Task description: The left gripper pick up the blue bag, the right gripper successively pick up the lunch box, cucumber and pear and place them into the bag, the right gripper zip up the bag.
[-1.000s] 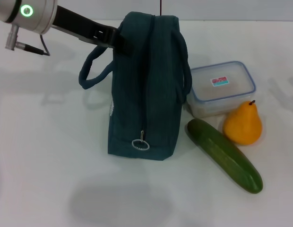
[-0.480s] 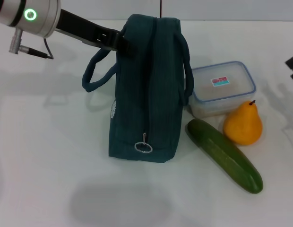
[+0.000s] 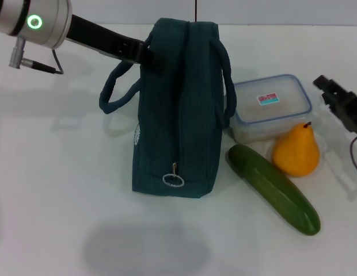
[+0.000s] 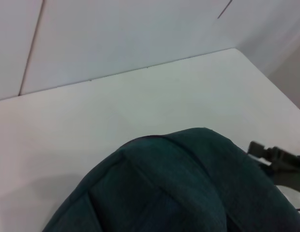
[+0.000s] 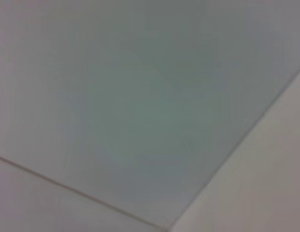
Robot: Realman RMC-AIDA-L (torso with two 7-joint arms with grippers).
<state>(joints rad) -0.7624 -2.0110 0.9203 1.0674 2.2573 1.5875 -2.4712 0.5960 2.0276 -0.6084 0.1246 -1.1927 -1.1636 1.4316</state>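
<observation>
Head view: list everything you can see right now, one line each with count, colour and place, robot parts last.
dark teal-blue fabric lunch bag: one, teal-blue, standing upright at the table's middle, zipper ring at its near end.
clear plastic lunch box with blue-rimmed lid: one, clear and blue, right of the bag.
orange-yellow pear: one, orange-yellow, in front of the lunch box.
long dark green cucumber: one, dark green, lying diagonally right of the bag, near the pear.
white table: one, white, under everything.
left end effector: one, black, at the bag's far upper left side.
right end effector: one, black, at the right edge, beyond the pear.
</observation>
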